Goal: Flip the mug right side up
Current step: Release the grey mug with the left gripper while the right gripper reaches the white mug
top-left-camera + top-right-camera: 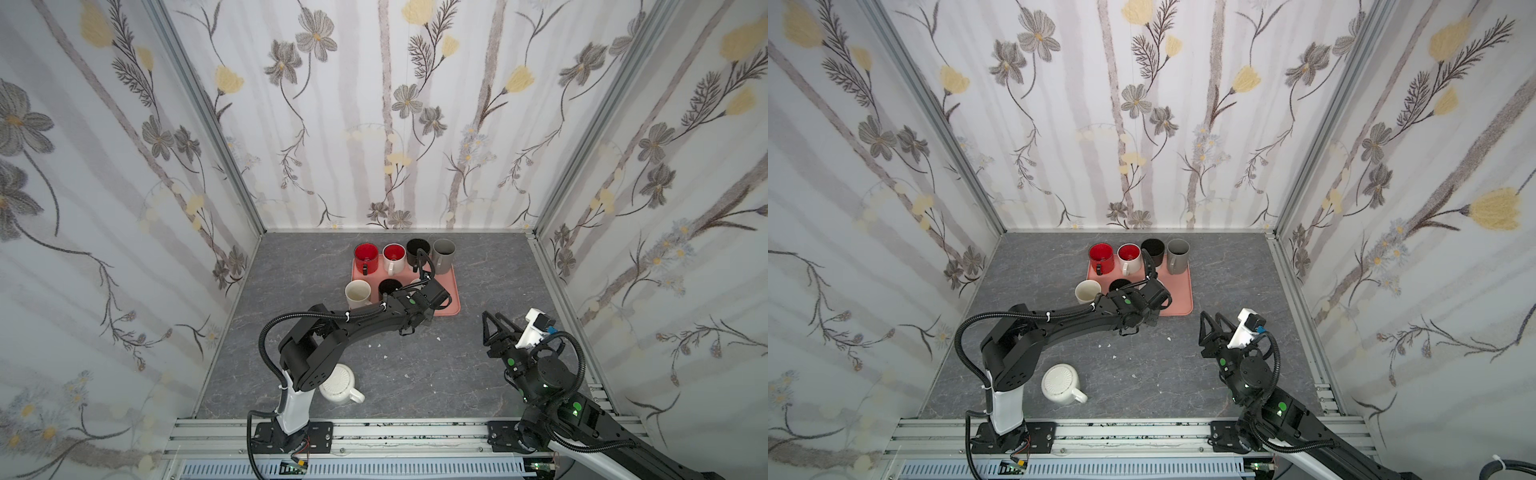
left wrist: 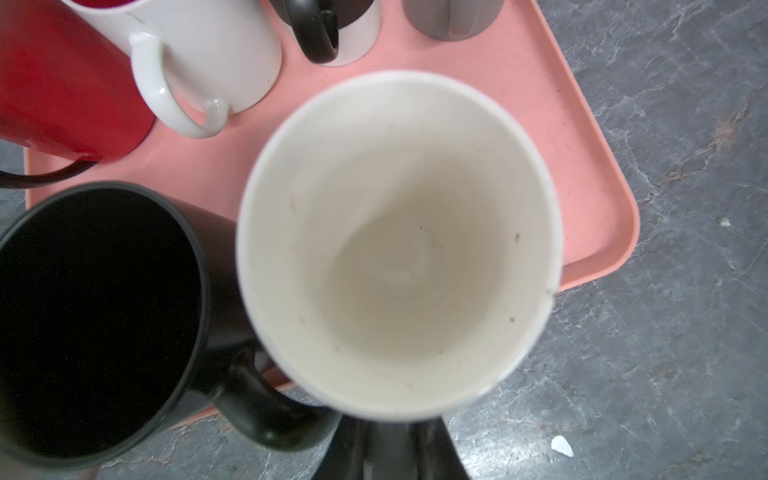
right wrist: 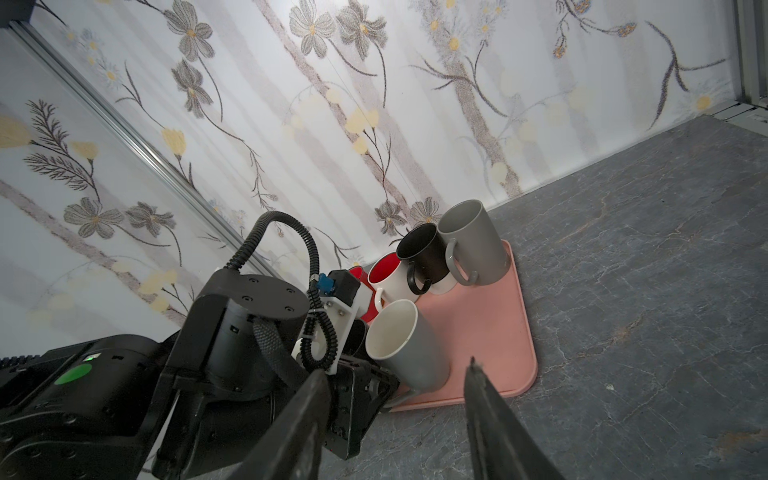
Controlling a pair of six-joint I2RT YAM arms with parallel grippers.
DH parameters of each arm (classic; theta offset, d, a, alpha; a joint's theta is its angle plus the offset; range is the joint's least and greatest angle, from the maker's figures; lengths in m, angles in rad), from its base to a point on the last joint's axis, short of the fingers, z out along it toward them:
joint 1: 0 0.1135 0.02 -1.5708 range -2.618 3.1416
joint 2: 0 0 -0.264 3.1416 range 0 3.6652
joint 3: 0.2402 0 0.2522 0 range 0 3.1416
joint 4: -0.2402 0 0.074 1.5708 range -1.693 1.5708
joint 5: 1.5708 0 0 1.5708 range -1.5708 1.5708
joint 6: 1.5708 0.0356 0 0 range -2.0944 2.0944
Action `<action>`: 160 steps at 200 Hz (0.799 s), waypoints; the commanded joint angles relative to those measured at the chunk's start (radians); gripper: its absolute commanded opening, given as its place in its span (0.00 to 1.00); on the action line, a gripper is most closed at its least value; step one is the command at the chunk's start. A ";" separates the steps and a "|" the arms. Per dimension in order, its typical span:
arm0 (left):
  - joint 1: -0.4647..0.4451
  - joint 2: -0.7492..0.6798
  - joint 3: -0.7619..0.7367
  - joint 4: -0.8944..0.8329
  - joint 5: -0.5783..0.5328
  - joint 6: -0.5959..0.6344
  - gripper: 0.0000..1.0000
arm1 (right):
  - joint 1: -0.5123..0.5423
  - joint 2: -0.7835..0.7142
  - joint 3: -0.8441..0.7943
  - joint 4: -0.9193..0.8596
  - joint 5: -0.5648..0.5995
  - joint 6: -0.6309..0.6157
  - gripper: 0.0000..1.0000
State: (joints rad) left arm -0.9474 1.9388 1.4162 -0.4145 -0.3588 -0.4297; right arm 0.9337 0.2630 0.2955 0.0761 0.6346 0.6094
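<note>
Left jaws [image 2: 388,453]: low against the grey mug [image 3: 409,353], which stands mouth up near the edge of the pink tray [image 3: 490,332], just beside a black mug [image 2: 95,316]; its rim hides the tips, so you cannot tell whether they grip or stand apart. Right jaws [image 1: 491,318]: moderately parted, nothing between them, above the table [image 1: 415,374], well apart from the tray. Note a white mug [image 1: 1059,382] bottom up on the table, well apart from both jaws, by your left arm's base.
</note>
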 commanded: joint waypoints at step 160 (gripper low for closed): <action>0.005 -0.917 -0.601 0.286 -0.123 -0.112 1.00 | 0.229 0.755 0.097 0.288 -0.609 -0.232 0.72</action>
State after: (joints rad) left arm -0.9493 1.1290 0.8875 -0.1699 -0.4076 -0.5083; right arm 1.0668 0.8730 0.3393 0.2699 0.1238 0.4736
